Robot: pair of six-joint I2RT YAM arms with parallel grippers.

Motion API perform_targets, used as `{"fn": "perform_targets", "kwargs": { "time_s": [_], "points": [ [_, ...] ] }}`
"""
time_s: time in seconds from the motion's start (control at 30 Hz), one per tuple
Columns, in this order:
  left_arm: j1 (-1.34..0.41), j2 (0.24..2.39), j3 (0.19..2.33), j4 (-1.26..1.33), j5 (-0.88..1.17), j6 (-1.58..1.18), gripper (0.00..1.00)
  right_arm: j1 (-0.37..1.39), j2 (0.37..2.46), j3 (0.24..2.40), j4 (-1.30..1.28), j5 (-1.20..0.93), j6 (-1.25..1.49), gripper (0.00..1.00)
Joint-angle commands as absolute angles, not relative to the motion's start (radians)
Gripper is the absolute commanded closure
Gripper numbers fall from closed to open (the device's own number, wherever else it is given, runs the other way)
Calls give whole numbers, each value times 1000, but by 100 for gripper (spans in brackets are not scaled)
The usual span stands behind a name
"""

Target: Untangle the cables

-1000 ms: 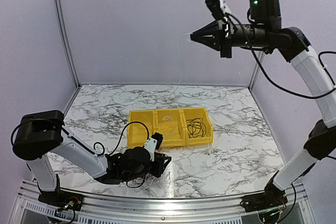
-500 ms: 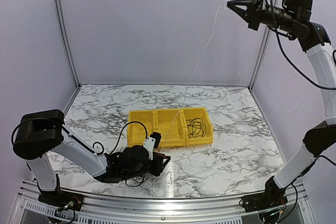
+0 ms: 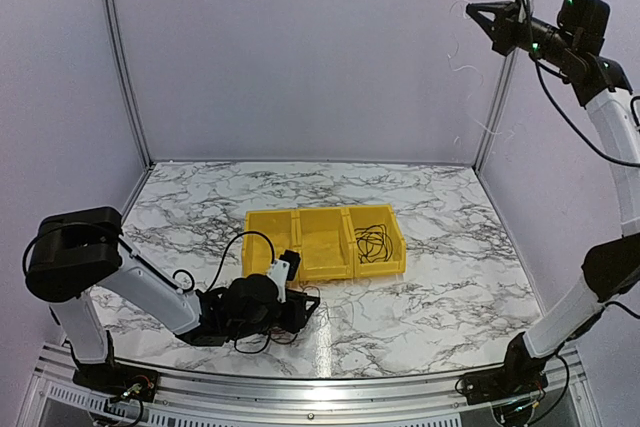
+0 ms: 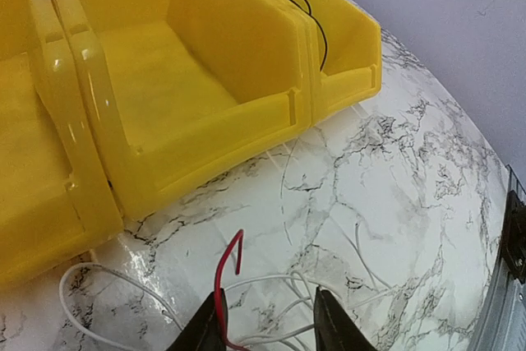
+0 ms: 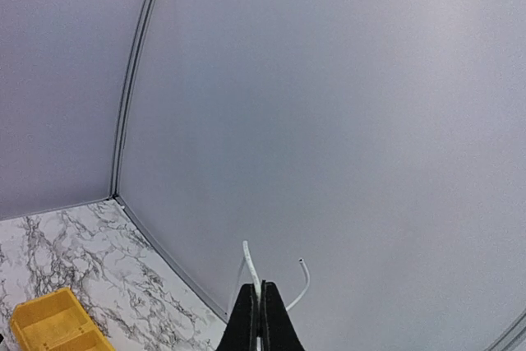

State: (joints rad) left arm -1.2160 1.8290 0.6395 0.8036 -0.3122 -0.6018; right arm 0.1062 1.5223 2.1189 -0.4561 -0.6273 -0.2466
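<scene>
High at the top right, my right gripper [image 3: 472, 11] [image 5: 261, 287] is shut on a thin white cable [image 5: 251, 260]. Part of the cable curls up past the fingertips, and a long tail hangs down below the gripper. Down on the marble, just in front of the yellow bin [image 3: 300, 269], my left gripper [image 3: 308, 299] [image 4: 267, 326] is open. A red cable [image 4: 220, 273] runs up along its left finger and hooks over at the top. Several white cable loops [image 4: 283, 302] lie on the table between and ahead of the jaws. Black cables [image 3: 372, 240] lie coiled in the bin's right compartment.
The yellow bin has three compartments; in the left wrist view its middle one [image 4: 156, 63] shows nothing inside, and a black cable [image 4: 319, 30] peeks over the far divider. Grey walls and frame posts [image 3: 505, 77] close in the back and right sides.
My right arm rose and swung further right with the white cable, which no longer stretches down to the bin. My left gripper shifted slightly on the table and its jaws widened a little.
</scene>
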Motion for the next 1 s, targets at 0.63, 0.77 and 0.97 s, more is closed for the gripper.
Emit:
{"fn": "perform_targets", "kwargs": {
  "time_s": [0.63, 0.77, 0.97],
  "points": [
    [-1212, 1759, 595, 819, -291, -612, 62, 101, 1486, 1989, -367, -701, -167, 100],
    [-1212, 1761, 594, 819, -295, -612, 62, 103, 1458, 1879, -333, -751, -147, 100],
    [-1212, 1766, 597, 818, -293, -611, 61, 117, 1400, 1577, -239, -809, -115, 100]
  ]
}}
